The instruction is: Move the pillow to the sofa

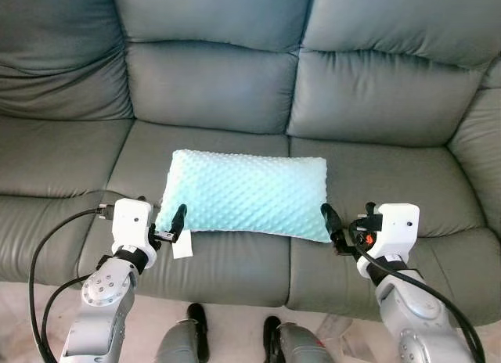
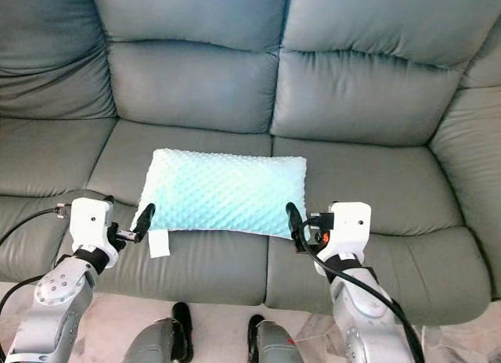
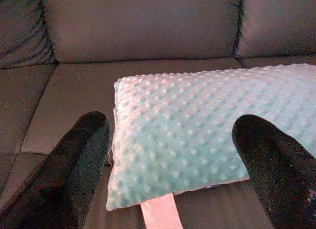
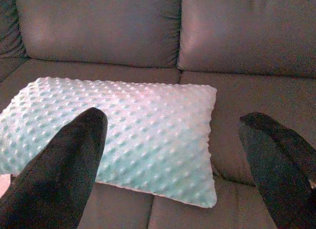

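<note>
A light-blue dimpled pillow [image 1: 246, 194] lies flat on the seat of the grey leather sofa [image 1: 70, 156], across the seam between two cushions. A white tag [image 1: 182, 245] hangs from its near left corner. My left gripper [image 1: 176, 220] is open just off that corner, touching nothing. Close to the pillow's near right corner, my right gripper [image 1: 332, 221] is open too, with nothing in it. In the wrist views the pillow [image 3: 207, 130] [image 4: 113, 130] lies beyond each pair of spread black fingers [image 3: 81, 155] [image 4: 64, 160].
The sofa's back cushions [image 1: 211, 85] rise behind the pillow, and an armrest [image 1: 477, 156] bulges at the right. Bare seat lies to the left and right of the pillow. Below the seat's front edge I see a person's legs [image 1: 188, 336] and pale floor.
</note>
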{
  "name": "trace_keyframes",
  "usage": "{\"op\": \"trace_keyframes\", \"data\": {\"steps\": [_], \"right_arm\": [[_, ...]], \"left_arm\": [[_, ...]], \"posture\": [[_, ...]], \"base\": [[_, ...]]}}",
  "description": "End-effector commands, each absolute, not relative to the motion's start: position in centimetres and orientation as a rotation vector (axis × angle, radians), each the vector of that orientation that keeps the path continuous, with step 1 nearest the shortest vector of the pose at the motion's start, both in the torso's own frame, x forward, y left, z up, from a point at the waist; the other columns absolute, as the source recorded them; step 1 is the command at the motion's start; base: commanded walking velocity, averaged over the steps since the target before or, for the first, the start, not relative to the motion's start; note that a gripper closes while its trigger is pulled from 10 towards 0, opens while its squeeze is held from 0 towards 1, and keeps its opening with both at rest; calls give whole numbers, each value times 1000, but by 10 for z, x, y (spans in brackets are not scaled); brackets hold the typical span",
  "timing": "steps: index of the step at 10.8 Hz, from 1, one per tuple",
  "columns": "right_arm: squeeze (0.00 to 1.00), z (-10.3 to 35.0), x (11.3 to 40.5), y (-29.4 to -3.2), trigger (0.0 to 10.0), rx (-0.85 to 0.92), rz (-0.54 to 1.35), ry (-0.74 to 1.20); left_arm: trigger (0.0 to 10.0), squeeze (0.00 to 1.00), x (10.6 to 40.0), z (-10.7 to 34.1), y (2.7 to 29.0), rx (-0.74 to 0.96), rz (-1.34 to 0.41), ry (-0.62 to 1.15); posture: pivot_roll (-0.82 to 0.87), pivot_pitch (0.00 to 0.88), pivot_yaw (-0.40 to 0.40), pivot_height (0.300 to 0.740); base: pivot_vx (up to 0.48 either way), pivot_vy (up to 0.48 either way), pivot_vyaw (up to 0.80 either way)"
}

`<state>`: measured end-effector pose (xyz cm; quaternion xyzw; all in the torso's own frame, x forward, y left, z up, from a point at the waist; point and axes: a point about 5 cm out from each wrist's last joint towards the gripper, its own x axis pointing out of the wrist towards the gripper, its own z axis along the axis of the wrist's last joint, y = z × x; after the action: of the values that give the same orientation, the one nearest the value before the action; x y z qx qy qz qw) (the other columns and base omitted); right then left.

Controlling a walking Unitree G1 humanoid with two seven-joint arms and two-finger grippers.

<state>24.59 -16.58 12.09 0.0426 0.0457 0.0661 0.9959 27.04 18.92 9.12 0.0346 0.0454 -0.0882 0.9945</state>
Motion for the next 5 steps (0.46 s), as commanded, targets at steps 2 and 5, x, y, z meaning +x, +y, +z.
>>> {"op": "trace_keyframes", "data": {"steps": [2, 5], "right_arm": [[0, 120, 241, -168, 10000, 88, 111, 91], [0, 120, 240, -168, 10000, 88, 108, 90]], "left_arm": [[10000, 0, 266, 83, 190, 72, -191, 136], [10000, 0, 266, 83, 191, 77, -194, 139]], "posture": [[-151, 298, 1, 740], [-152, 301, 4, 710]], "base": [[0, 0, 0], [0, 0, 0]]}}
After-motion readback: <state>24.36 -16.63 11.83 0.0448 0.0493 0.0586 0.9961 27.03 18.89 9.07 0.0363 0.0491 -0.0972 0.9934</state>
